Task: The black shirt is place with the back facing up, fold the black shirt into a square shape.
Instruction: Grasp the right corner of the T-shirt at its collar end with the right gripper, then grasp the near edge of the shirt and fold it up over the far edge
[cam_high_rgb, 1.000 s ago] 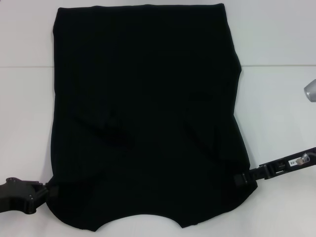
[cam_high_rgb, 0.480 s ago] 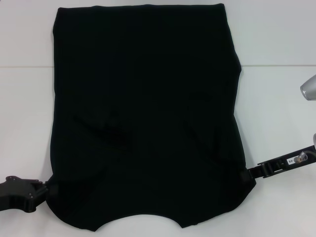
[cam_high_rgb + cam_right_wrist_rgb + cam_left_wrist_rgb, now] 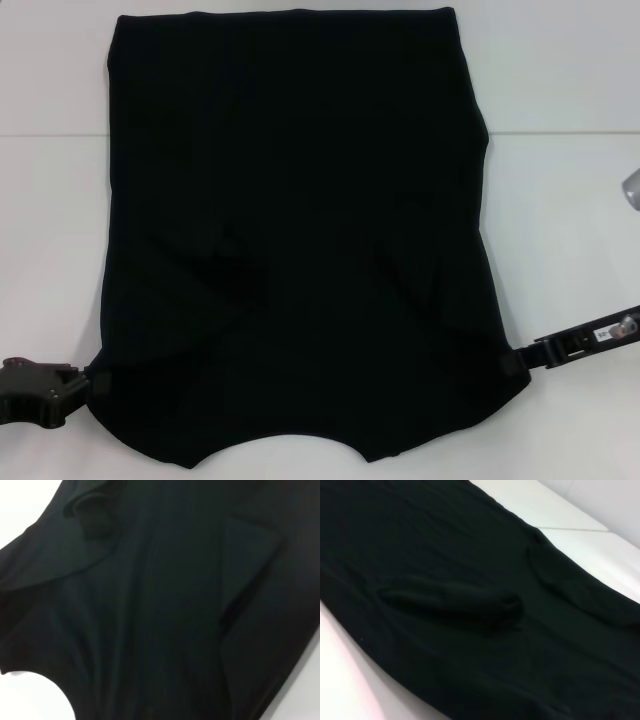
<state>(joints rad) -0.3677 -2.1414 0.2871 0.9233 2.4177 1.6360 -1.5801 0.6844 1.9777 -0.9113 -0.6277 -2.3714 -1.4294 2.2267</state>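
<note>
Both wrists: black shirt (image 3: pixel 470 605) sleeve bunch.

The head camera looks forward and down on the whole black shirt (image 3: pixel 300 240) spread over the white desk (image 3: pixel 560 200). Both wrist cameras sit low and close at its near corners, sharing its folded-in sleeves with the head view.

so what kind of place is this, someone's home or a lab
Probably a lab or test bench, not a home: a bare white table, one black shirt spread flat, and the left gripper and right gripper at its edges.
</note>
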